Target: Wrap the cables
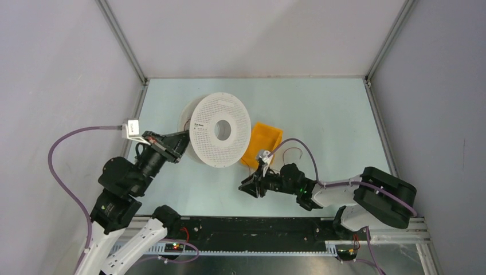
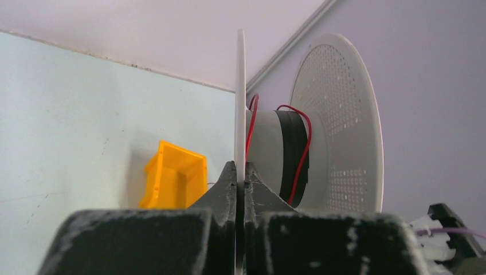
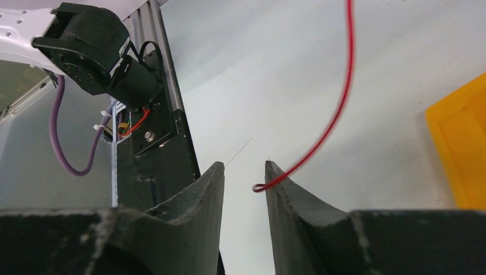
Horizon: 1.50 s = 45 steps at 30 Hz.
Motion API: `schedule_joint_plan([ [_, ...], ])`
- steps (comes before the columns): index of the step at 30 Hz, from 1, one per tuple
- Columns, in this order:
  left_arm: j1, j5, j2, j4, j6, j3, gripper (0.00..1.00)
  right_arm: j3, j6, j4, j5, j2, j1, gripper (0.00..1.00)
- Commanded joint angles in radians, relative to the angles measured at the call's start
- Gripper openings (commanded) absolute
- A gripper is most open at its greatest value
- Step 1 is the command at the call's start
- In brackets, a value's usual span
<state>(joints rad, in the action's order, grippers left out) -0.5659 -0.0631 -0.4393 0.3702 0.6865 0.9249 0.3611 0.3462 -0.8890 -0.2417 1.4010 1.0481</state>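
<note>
The white perforated spool is held tilted in the air over the table's left middle. My left gripper is shut on the edge of its near flange. In the left wrist view the thin red cable loops loosely over the grey hub and its black band. My right gripper hovers low, in front of the yellow bin. Its jaws are open. The cable's free end curls at the tip of the right finger, not pinched, and the cable rises away from it.
The yellow bin stands upright just right of the spool. A black rail runs along the near edge, with an arm's motor housing above it. Lilac arm cables hang at both sides. Walls enclose the table.
</note>
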Motion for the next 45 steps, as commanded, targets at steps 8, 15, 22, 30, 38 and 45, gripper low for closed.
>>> schedule_joint_plan([
  [8, 0.005, -0.188, 0.105, -0.221, 0.196, -0.105, 0.00, 0.001, -0.020, -0.444, 0.068, 0.247, 0.013, 0.39],
  [15, 0.004, -0.208, 0.139, -0.249, 0.250, -0.129, 0.00, 0.089, -0.081, -0.568, 0.021, 0.406, -0.007, 0.41],
  [22, 0.005, -0.285, 0.158, -0.256, 0.244, -0.126, 0.00, 0.125, -0.070, -0.578, 0.023, 0.501, 0.054, 0.29],
  [30, 0.005, -0.352, 0.133, -0.309, 0.124, -0.076, 0.00, 0.096, -0.070, -0.500, 0.040, 0.401, 0.178, 0.00],
  [38, 0.005, -0.368, 0.044, -0.273, -0.243, -0.042, 0.00, 0.244, -0.203, 0.146, 0.176, 0.063, 0.320, 0.00],
  [45, 0.000, -0.329, -0.037, -0.218, -0.413, -0.079, 0.00, 0.500, -0.317, 0.615, 0.264, -0.021, 0.385, 0.00],
])
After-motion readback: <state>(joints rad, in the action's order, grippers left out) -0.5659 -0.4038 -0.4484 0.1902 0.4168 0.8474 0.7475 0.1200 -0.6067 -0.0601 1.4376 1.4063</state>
